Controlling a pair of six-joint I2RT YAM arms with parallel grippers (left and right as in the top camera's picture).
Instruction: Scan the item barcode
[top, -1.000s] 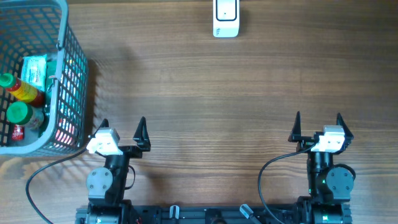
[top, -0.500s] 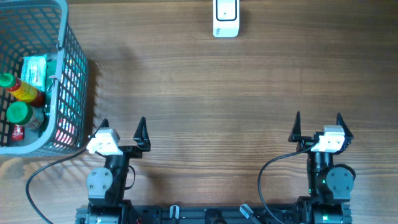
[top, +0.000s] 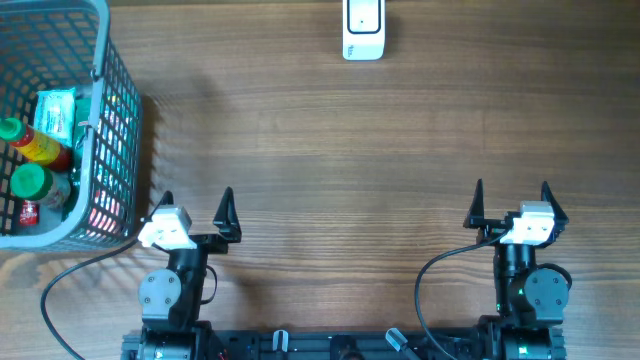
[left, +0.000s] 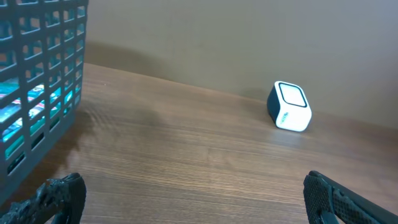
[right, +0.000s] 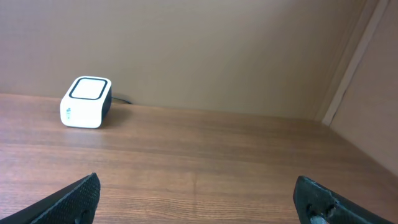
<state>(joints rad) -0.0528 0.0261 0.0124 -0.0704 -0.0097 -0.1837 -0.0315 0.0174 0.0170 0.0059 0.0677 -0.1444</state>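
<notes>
Items (top: 38, 148) for scanning lie on your wooden surface (top: 330, 150) inside the grey wire basket (top: 100, 120) at far left: a green-capped bottle (top: 32, 182), a teal packet (top: 55, 112), print too small to read. Left hand (top: 197, 200) and right hand (top: 511, 195) are spread wide, holding nothing. The white scanner (top: 363, 30) stands at the far edge.

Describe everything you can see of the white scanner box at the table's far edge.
The scanner is a small, rounded white box, plastic by the look, with darker sides. Its top carries a pale window framed by a dark line, and a tiny mark sits on the white front face. It stands upright on the table near the middle of the far edge, close to the wall. A dark cable seems to leave its rear. Nothing else touches it.
</notes>
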